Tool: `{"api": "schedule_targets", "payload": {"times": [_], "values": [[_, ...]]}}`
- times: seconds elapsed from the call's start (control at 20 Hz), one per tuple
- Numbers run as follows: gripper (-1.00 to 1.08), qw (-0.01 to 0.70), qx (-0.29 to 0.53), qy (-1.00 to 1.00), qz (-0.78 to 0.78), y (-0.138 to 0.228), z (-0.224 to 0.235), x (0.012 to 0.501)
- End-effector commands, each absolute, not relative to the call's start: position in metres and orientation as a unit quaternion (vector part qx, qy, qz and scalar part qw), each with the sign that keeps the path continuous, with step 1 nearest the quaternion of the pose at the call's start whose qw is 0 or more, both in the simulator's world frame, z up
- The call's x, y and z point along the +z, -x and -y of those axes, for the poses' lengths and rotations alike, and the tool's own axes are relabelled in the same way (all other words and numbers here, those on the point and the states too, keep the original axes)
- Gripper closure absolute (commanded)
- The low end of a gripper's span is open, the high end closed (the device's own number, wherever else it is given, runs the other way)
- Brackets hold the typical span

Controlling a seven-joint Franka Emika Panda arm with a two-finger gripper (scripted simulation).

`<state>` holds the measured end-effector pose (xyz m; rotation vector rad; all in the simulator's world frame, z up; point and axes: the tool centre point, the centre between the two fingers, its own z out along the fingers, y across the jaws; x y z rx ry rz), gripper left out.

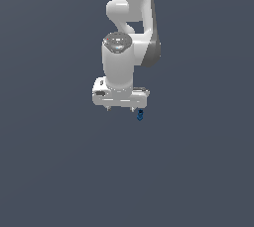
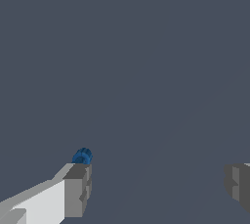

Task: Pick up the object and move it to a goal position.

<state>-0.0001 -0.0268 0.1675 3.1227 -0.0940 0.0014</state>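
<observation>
The object [image 1: 140, 116] is a tiny dark-blue blocky item with lighter flecks. In the exterior view it sits just below the white gripper [image 1: 121, 109], under the finger on the exterior view's right, and outside the gap between the fingers. In the wrist view the object [image 2: 82, 156] shows as a small blue lump right behind the tip of one grey finger [image 2: 77, 189]. The other finger [image 2: 239, 184] stands far apart from it. The gripper [image 2: 158, 186] is open and holds nothing.
The white arm [image 1: 129, 23] rises above the gripper towards the top of the exterior view. Everything around is a plain dark grey-blue surface [image 1: 49, 171] with no other objects or edges in view.
</observation>
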Motion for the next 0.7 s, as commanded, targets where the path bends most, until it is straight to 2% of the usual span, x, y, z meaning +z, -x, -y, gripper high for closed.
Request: {"api": "schedule_targets", "payload": {"times": [0.0, 0.65], "values": [[-0.92, 0.008, 0.0, -0.999, 0.032, 0.002, 0.021, 0.163], [-0.92, 0.002, 0.0, -0.998, 0.07, 0.037, -0.047, 0.111]]}}
